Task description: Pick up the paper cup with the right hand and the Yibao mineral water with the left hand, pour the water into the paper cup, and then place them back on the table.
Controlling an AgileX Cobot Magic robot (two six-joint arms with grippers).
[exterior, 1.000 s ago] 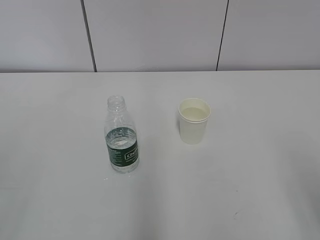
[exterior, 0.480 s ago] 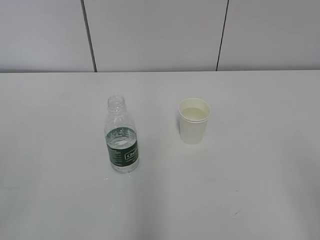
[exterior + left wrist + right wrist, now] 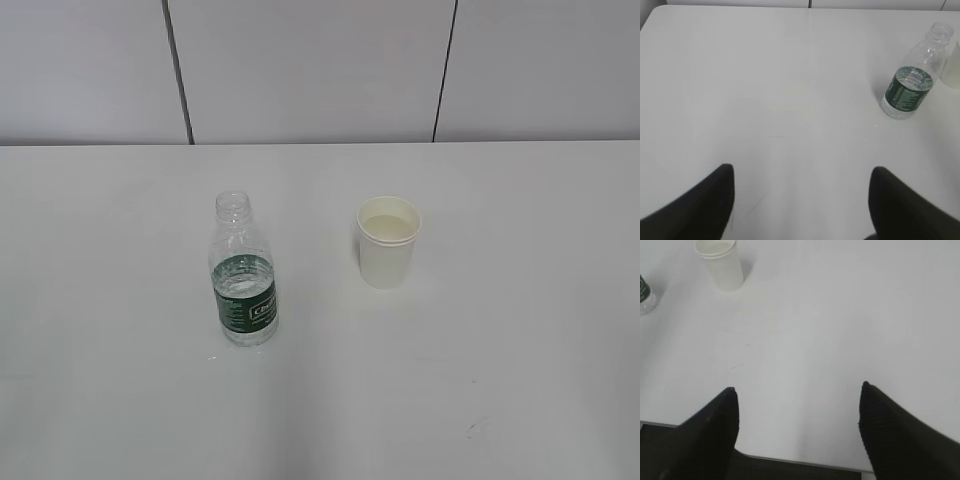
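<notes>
Capless Yibao mineral water (image 3: 244,285) upright on white table (image 3: 500,380), paper cup (image 3: 388,241) standing apart beside it, left hand (image 3: 800,197) and right hand (image 3: 797,412) both spread wide, holding nothing

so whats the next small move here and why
Probably reach in: right pincer toward the cup, left pincer toward the bottle. Both pincers are open over bare table, well short of them, and cup and bottle stand upright, untouched, so nothing is gripped for pouring.
</notes>
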